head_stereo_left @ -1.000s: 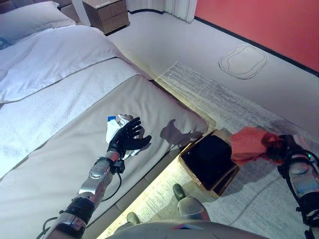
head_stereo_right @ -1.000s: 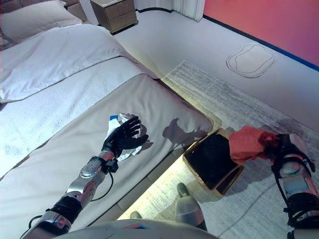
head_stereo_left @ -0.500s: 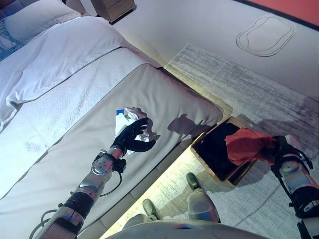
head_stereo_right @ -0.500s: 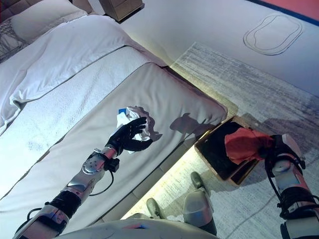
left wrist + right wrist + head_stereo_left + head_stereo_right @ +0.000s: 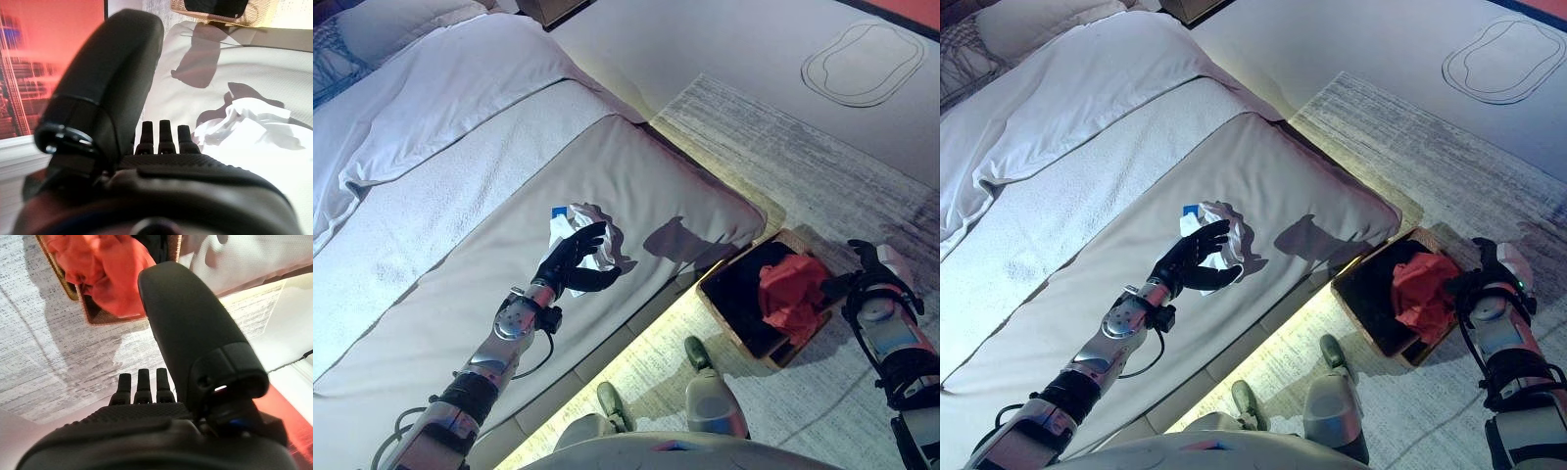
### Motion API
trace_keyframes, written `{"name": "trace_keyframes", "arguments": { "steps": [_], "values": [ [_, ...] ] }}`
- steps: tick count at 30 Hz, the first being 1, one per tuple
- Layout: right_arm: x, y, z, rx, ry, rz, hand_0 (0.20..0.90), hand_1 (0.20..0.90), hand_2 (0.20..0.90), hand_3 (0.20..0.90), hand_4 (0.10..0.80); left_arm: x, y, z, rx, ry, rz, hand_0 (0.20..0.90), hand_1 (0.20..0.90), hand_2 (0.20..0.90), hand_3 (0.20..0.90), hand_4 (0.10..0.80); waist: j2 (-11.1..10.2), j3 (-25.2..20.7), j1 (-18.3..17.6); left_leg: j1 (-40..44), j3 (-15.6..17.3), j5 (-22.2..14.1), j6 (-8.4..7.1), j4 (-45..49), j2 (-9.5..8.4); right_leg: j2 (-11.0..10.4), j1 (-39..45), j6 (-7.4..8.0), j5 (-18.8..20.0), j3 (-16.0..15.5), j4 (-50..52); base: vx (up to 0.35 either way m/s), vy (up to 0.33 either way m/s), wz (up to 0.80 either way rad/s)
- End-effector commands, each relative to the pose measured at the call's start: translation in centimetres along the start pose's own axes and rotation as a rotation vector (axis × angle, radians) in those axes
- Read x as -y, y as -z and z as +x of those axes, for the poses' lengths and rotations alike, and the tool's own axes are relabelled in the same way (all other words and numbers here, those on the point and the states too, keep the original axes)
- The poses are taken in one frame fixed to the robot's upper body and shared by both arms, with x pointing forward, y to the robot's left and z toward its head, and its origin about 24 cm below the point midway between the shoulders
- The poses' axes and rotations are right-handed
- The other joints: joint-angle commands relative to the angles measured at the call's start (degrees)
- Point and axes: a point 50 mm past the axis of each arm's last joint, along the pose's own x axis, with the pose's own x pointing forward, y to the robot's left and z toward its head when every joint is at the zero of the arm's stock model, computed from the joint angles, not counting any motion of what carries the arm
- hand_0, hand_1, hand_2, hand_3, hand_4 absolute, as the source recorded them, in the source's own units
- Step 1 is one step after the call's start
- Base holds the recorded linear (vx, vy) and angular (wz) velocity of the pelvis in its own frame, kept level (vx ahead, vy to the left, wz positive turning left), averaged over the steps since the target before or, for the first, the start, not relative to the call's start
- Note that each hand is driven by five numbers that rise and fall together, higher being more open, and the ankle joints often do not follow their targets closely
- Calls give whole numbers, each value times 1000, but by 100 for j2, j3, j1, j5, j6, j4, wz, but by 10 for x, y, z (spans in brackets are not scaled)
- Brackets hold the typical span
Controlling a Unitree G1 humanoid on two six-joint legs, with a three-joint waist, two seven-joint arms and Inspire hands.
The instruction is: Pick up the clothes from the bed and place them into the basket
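A crumpled white cloth (image 5: 594,233) with a blue patch lies on the grey bed cover (image 5: 431,323) near the bed's foot corner. My left hand (image 5: 572,262) hovers just over its near side, fingers (image 5: 164,134) straight and open; the cloth also shows in the left wrist view (image 5: 247,122). A red cloth (image 5: 791,296) lies in the dark-lined basket (image 5: 736,296) on the rug beside the bed. My right hand (image 5: 869,281) is open and empty beside the basket. The right wrist view shows the red cloth (image 5: 105,269) over the basket's woven rim (image 5: 98,319).
A white duvet (image 5: 440,88) and a pillow (image 5: 401,20) cover the bed's far part. A grey patterned rug (image 5: 773,157) lies under the basket. The bed's edge runs between my two hands. A curved outline (image 5: 862,64) marks the floor beyond.
My right hand has let go of the red cloth, which has dropped into the basket. The camera has tilted. My left hand stays over the white cloth.
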Motion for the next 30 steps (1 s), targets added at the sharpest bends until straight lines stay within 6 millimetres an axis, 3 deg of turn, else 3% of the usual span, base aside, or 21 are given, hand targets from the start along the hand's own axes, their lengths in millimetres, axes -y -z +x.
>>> {"name": "trace_keyframes", "arguments": {
  "steps": [1, 7, 12, 15, 24, 30],
  "values": [
    [38, -29, 9, 108, 155, -38, 900, 900, 900, 900, 800, -8, -42, 12, 224, -21, 20, 900, 900, 900, 900, 800, -304, -275, 212, 195, -400, -826, -19, 333, 56, -59, -304, -36, 7, -418, 190, 0, 0, 0],
    [45, -67, 7, 233, 197, 6, 900, 900, 900, 900, 800, -13, -36, 9, 195, -52, 5, 900, 900, 900, 900, 800, -404, -359, 388, 182, -658, -749, -18, 246, 77, -44, -180, -98, -40, -533, 191, 10, -12, 7],
    [54, -123, 0, 401, 227, 31, 900, 900, 900, 900, 800, -17, -27, 6, 161, -104, -24, 900, 900, 900, 900, 800, -520, -448, 646, 88, -933, -701, -47, 255, 84, -63, -61, -167, -79, -698, 115, 15, -17, 22],
    [54, -145, -5, 478, 227, 38, 900, 900, 900, 900, 800, -19, -21, 2, 146, -132, -38, 900, 900, 900, 900, 800, -580, -477, 797, 48, -1058, -654, -63, 275, 100, -92, 23, -205, -102, -825, 99, 35, -19, 38],
    [49, -199, -18, 649, 204, -38, 900, 900, 900, 900, 800, -27, -10, -6, 113, -205, -12, 900, 900, 900, 900, 800, -668, -499, 1373, -188, -1566, -549, -72, 367, 61, -233, 191, -251, -224, -1215, 146, 38, 2, 39],
    [39, -219, -22, 692, 173, -105, 900, 900, 900, 900, 800, -32, 1, -22, 80, -231, -14, 900, 900, 900, 900, 800, -676, -351, 1867, -386, -1940, -531, -70, 583, -4, -378, 273, -288, -373, -1600, 369, 92, 66, 36]
  ]
}}
